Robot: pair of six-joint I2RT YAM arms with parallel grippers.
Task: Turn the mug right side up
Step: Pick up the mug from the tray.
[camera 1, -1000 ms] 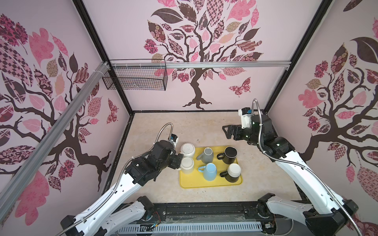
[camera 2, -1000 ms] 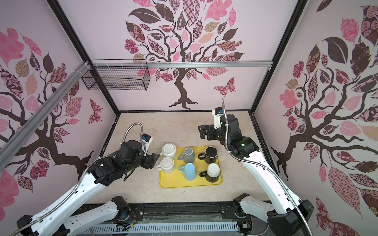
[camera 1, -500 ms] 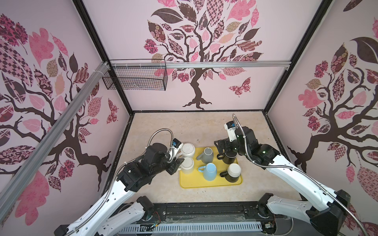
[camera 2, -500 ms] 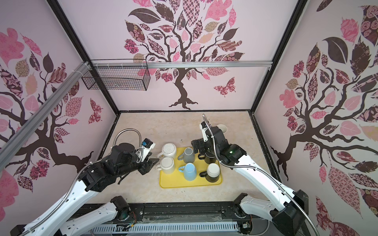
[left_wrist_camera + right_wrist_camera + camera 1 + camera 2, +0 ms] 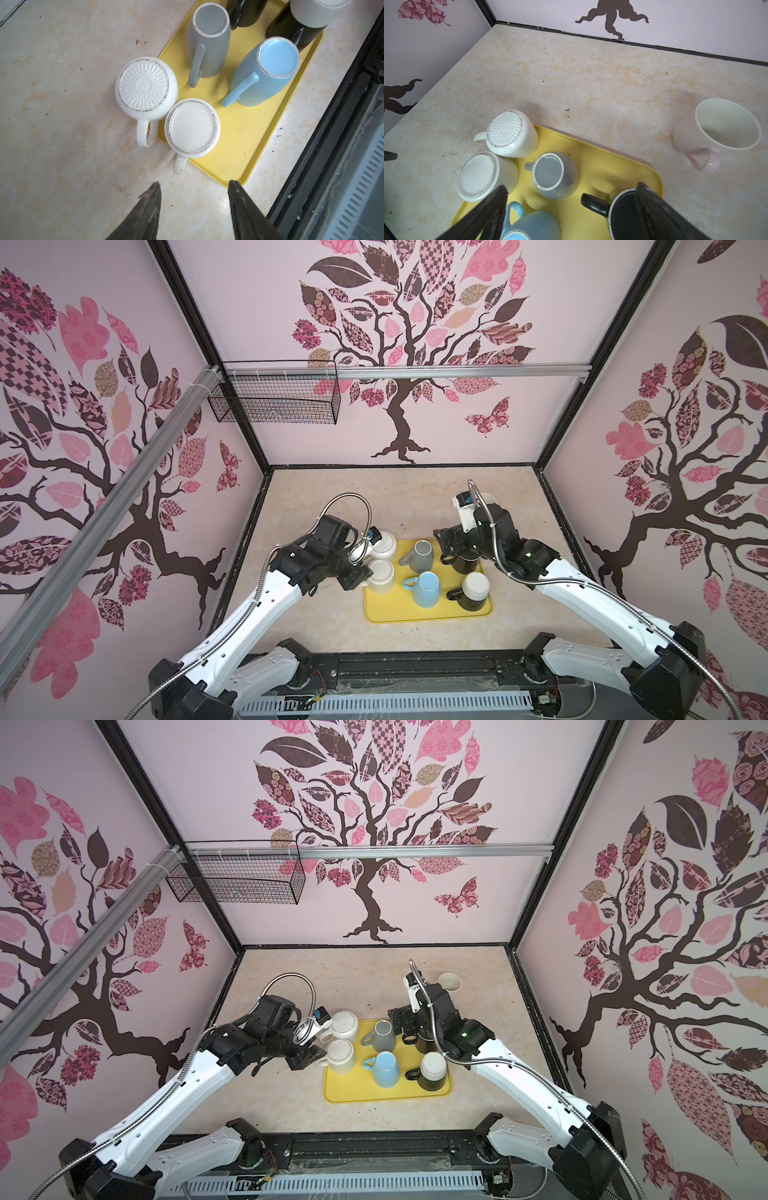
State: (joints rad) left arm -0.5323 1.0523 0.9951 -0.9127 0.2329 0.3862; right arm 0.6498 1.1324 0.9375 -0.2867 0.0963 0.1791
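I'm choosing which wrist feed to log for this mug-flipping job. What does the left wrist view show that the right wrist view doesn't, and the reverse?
Only the left wrist view: the black ceramic mug with a pale band and the black frame rail. Only the right wrist view: the pale pink ceramic mug, upright on the table, and the tree wall decal. Both: the yellow plastic tray, the ribbed-base white mug, smooth-base white mug, grey mug and light blue mug, all bottom up.

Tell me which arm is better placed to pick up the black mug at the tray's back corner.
Right, probably. The right claw hangs open directly above that black mug; the left claw sits off the tray's opposite edge, facing a white mug.
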